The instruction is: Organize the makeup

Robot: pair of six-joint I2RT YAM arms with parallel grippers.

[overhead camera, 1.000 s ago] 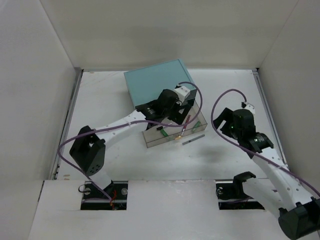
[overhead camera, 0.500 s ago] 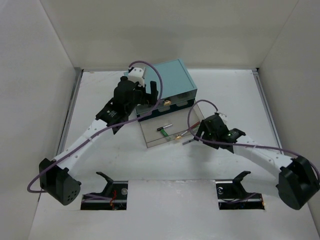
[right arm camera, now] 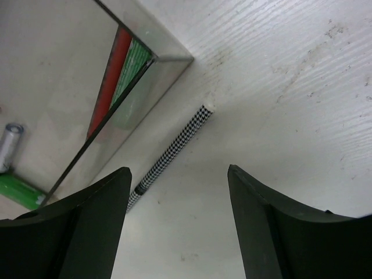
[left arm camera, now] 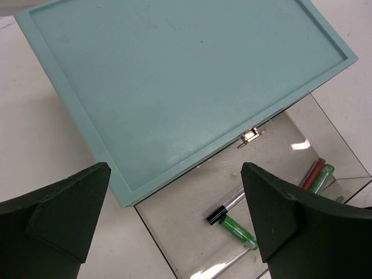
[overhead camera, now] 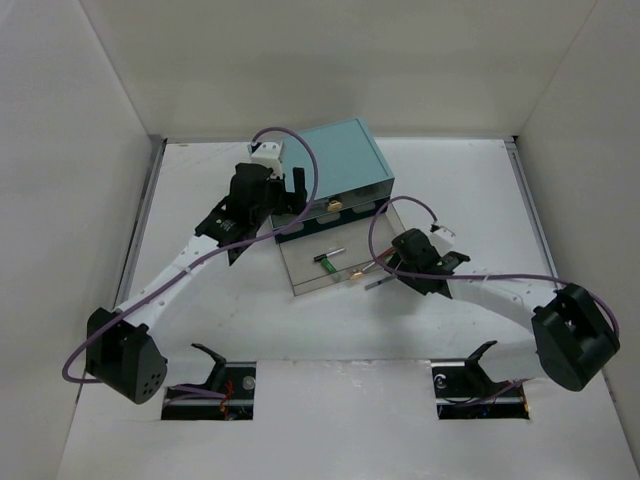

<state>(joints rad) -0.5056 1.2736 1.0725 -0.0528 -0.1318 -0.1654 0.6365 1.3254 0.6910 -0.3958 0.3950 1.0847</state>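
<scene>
The teal box [overhead camera: 330, 165] has its clear lower drawer [overhead camera: 305, 268] pulled out. In the left wrist view the drawer [left arm camera: 174, 221] holds a black-capped clear pencil [left arm camera: 229, 206], a green tube [left arm camera: 237, 231], a red pencil [left arm camera: 313, 173] and a green pencil [left arm camera: 321, 178]. A grey checkered pencil [right arm camera: 171, 150] lies on the table by the drawer's front right corner, also seen from the top [overhead camera: 378, 284]. My right gripper [right arm camera: 179, 170] is open just above it, and the pencil lies near its left finger. My left gripper [left arm camera: 175, 168] is open and empty over the box's front left edge.
White walls enclose the table on three sides. The box's upper drawer is shut, with its gold pull [left arm camera: 251, 135] showing. The right arm's cable [overhead camera: 385, 215] loops over the drawer's right side. The left arm stretches along the table's left half.
My left gripper has left the drawer and moved to the box's left front. My right arm has swung in from the right and come down over the checkered pencil.
</scene>
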